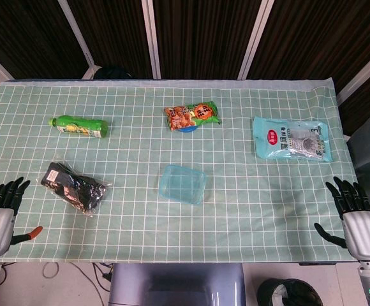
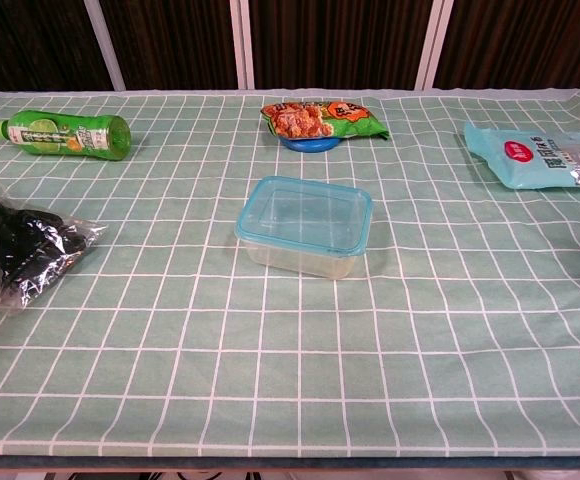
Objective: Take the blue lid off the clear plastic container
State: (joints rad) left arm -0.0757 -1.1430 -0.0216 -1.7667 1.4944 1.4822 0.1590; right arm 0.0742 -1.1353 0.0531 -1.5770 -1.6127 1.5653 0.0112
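The clear plastic container (image 1: 184, 184) (image 2: 303, 228) stands near the table's middle with its blue lid (image 2: 306, 211) seated on top. My left hand (image 1: 1, 210) hovers at the front left corner, fingers spread, holding nothing. At the front right edge my right hand (image 1: 352, 210) is likewise spread and empty. Both hands are far from the container. Neither hand shows in the chest view.
A green bottle (image 1: 80, 125) lies at the back left. A black item in a clear bag (image 1: 73, 185) lies close to my left hand. A snack packet (image 1: 192, 116) rests on a blue dish behind the container. A light-blue pouch (image 1: 291, 139) lies at the right.
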